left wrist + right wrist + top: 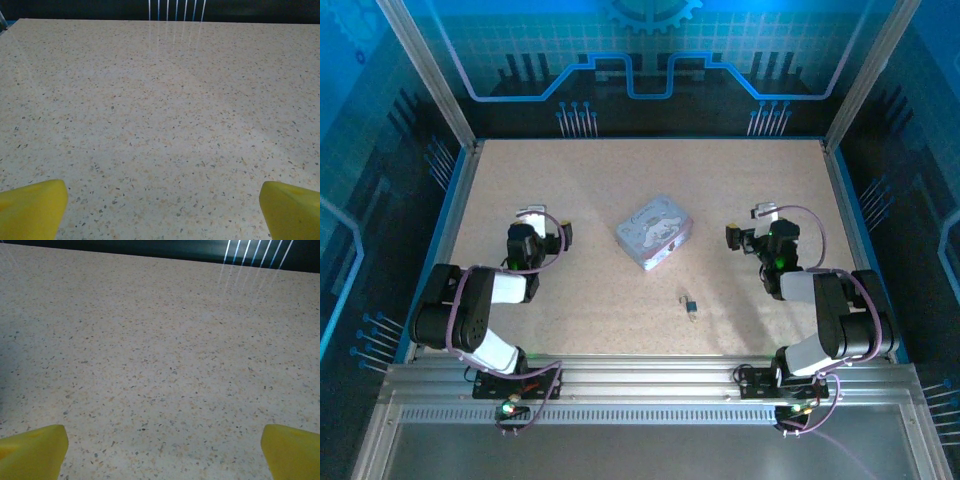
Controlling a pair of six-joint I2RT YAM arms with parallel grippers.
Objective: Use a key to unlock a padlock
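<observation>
Your left gripper is spread wide: the yellow fingertips sit way out in the bottom corners of the left wrist cam with nothing between them but bare speckled tabletop. It's the same on the right gripper, fingertips far apart, holding nothing and touching nothing.

From the top cam you get the layout. The left gripper is over the left half of the table and the right gripper over the right half, both pointing away from the bases. The pale cartoon-print tin lies between them, about mid-table. The padlock is a tiny dark speck nearer the bases than the tin and a bit to its right, well apart from both grippers. The key looks like a thin grey bit right at the padlock's near side, but it's too small for you to tell if it's touching or in the lock.
</observation>
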